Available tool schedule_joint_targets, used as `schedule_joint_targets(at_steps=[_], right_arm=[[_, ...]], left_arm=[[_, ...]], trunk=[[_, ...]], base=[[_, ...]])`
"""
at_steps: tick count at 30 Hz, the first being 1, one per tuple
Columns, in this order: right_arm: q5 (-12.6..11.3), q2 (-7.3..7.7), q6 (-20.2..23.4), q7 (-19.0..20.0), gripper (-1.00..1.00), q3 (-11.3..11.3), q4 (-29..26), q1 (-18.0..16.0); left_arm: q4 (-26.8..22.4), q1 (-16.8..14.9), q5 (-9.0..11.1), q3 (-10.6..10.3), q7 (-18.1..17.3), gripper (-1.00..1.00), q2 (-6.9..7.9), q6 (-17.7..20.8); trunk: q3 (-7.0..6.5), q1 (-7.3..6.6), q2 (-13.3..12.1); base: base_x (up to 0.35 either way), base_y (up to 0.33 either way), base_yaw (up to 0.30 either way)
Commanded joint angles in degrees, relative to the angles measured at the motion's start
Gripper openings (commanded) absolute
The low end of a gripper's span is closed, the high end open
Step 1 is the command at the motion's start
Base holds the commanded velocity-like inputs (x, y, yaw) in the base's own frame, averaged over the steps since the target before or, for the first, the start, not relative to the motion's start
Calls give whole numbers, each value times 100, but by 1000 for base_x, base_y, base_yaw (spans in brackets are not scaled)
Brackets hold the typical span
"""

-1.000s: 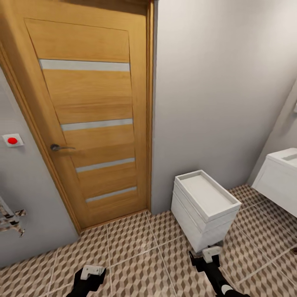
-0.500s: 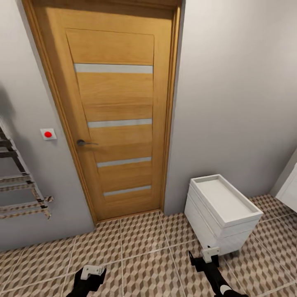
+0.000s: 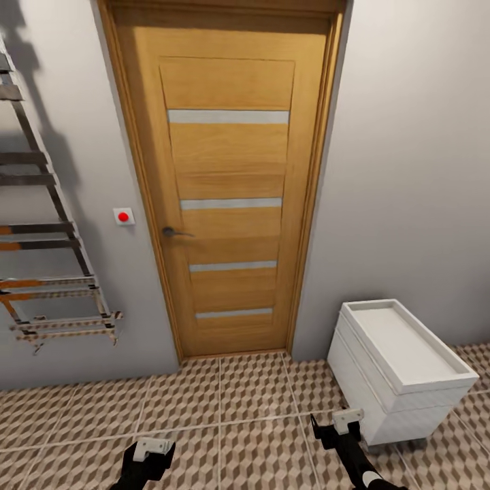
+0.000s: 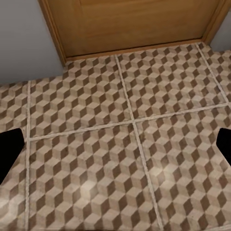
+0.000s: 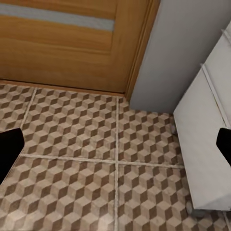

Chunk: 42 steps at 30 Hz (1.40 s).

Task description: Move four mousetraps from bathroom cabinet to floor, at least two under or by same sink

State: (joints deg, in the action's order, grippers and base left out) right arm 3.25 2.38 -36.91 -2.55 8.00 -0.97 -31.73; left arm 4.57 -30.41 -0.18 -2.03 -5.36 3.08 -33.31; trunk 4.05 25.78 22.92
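Of the task's own things, the bathroom floor (image 3: 224,401) is the one on record here: cube-patterned tiles with pale grout, running from the robot's base up to the wall. No mousetrap lies on the tiles in sight, and where the four traps and their cabinet stand cannot be told from these views. Over the last second the whole head view has swung: the wooden door (image 3: 228,197) has shifted from the frame's left to its centre, a chrome towel rail (image 3: 47,272) has come in at the left, and the wide white basin formerly at the right edge has left the frame. This reads as the camera turning leftward, not as any object moving. Judgement: the robot is in transit or searching, turning away from the sink area, and no placement step has begun. The small white drawer unit (image 3: 398,371) with basin top stands on the tiles to the right of the door, against the grey wall (image 3: 408,170). The left gripper (image 3: 151,451) and right gripper (image 3: 342,420) hang low over the tiles; in both wrist views the dark fingertips sit at opposite edges with bare tile between them, so both are spread apart and carry nothing. No brand, label or writing is legible; the only marking is a red button on a white wall plate (image 3: 123,217) beside the door handle.
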Motion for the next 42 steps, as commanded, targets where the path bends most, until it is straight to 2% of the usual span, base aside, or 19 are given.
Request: schedule_joint_targets(at_steps=[1,21,42], right_arm=[[1,0,0,0,100,1,0,4],[1,0,0,0,100,5,0,17],[1,0,0,0,100,7,0,17]], left_arm=[[0,0,1,1,0,100,0,0],[0,0,1,1,0,100,0,0],[0,0,1,1,0,100,0,132]], trunk=[[-3,0,0],[-65,0,0],[-68,0,0]], base=[[-1,0,275],[0,0,275],[0,0,288]])
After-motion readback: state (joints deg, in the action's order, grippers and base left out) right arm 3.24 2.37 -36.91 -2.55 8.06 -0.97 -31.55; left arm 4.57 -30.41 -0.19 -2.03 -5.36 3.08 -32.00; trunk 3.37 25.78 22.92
